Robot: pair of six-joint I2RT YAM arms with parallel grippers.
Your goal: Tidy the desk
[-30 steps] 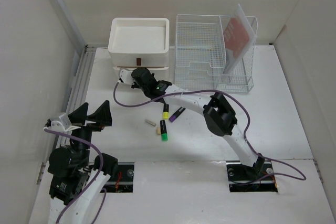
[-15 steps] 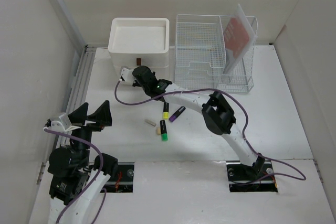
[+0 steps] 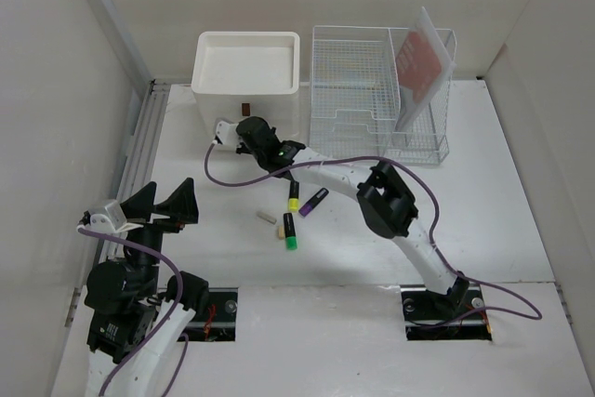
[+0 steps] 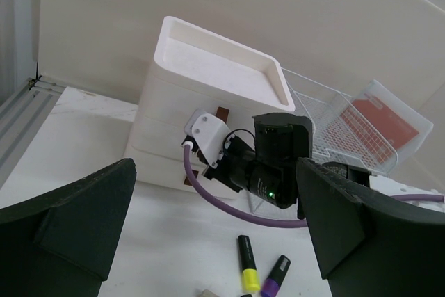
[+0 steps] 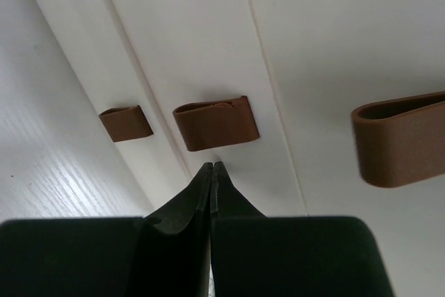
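- Now right gripper point(image 5: 211, 167), fingers pressed together, has edged closer to the drawer box point(image 3: 218, 104) front.
- Left gripper point(image 3: 165, 197) spread, well apart from it.
- Likely nudging a drawer shut.

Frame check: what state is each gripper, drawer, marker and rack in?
left gripper: open, empty, raised.
right gripper: shut, empty, tips just below a brown drawer tab.
drawer box: drawers closed, top tray bare.
markers: capped, lying on the desk.
wire rack: upright, red folder leaning in its right section.
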